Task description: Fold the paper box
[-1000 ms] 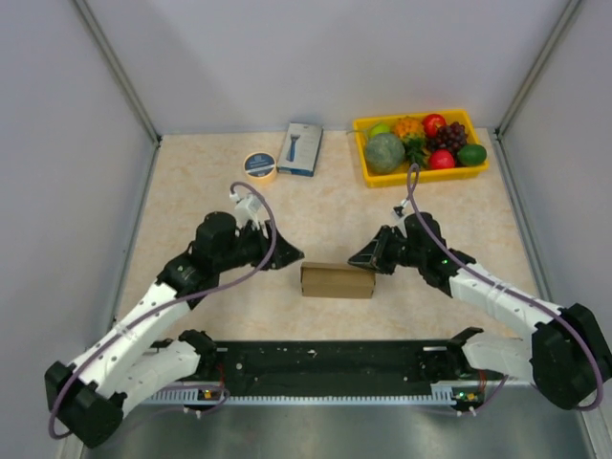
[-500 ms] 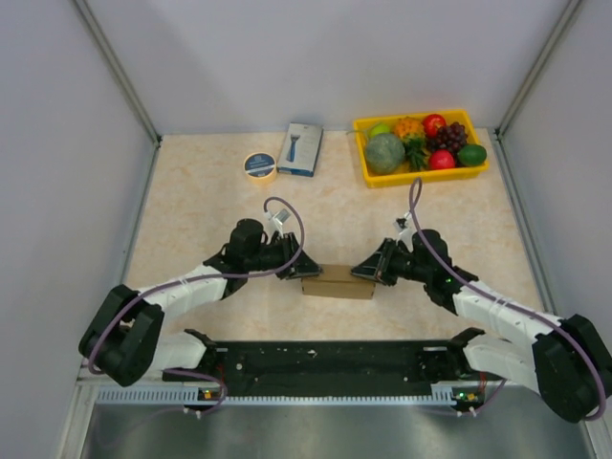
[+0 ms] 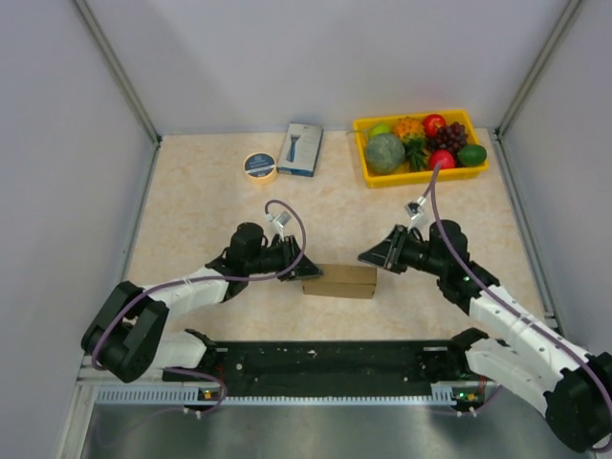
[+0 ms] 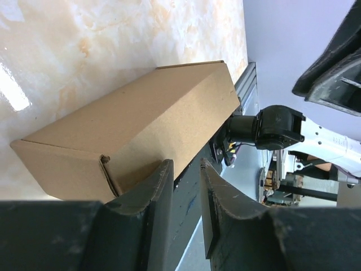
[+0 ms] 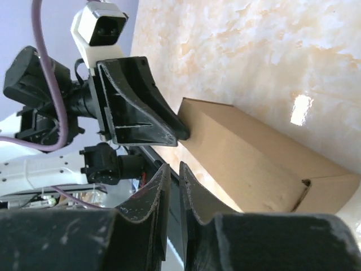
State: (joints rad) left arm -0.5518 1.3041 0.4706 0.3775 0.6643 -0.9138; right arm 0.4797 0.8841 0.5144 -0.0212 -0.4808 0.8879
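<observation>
Nearest the camera, a black base rail [image 3: 325, 368] spans the table's front edge, and from it two white-and-black arms reach inward toward the paper box [image 3: 338, 281], which lies just beyond the rail near the middle of the marbled beige table [image 3: 191, 201]. The box is folded into a closed brown carton, resting on one long side with its length running left to right and a tucked flap visible at each end. The left gripper [image 3: 296, 268] touches the carton's left end with its tip; its fingers [image 4: 161, 186] stand a narrow gap apart with nothing between them. The right gripper [image 3: 366, 258] sits by the carton's right end, its jaws drawn almost together around a thin slit and gripping nothing; whether it touches the cardboard cannot be told. Well behind, toward the back wall, a roll of tape [image 3: 259, 165] lies beside a small blue-and-white printed box [image 3: 300, 148]. To their right, a yellow tray [image 3: 421, 177] holds fruit, among it a green melon [image 3: 384, 152] and dark grapes [image 3: 448, 137].
</observation>
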